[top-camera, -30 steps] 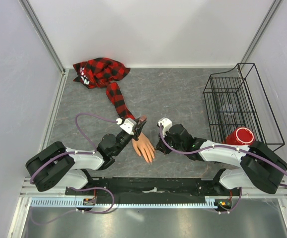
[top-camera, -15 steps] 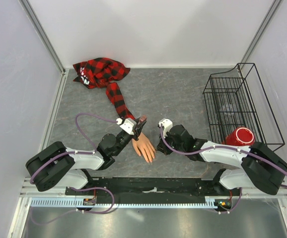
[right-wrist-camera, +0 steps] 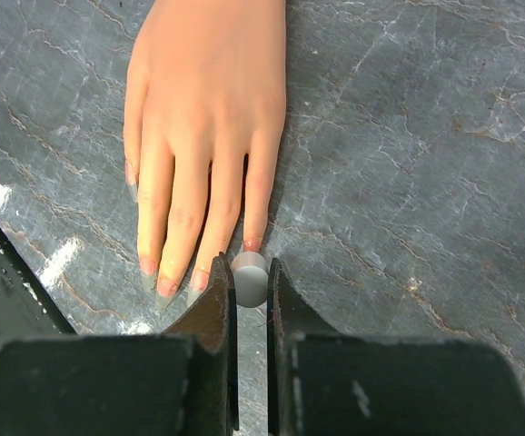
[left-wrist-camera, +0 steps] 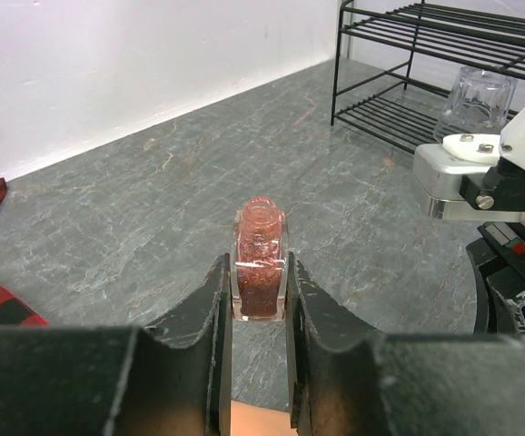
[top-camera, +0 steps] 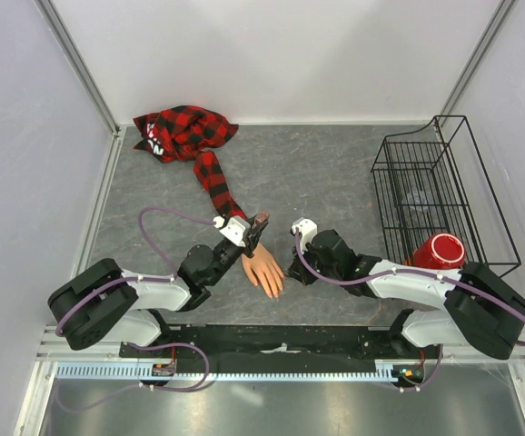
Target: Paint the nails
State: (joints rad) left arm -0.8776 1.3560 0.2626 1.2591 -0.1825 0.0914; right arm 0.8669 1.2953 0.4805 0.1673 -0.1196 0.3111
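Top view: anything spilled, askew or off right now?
No spill visible. The open polish bottle sits upright in the left gripper; the right gripper holds the white cap at a fingertip of the mannequin hand. Only untidy thing: the plaid shirt bunched in the far-left corner.

Robotics lab test cell, I think: plain white panels w/ aluminium posts close the grey desk at 9, 12 & 3 o'clock; mounting rail w/ cables at 6 o'clock.
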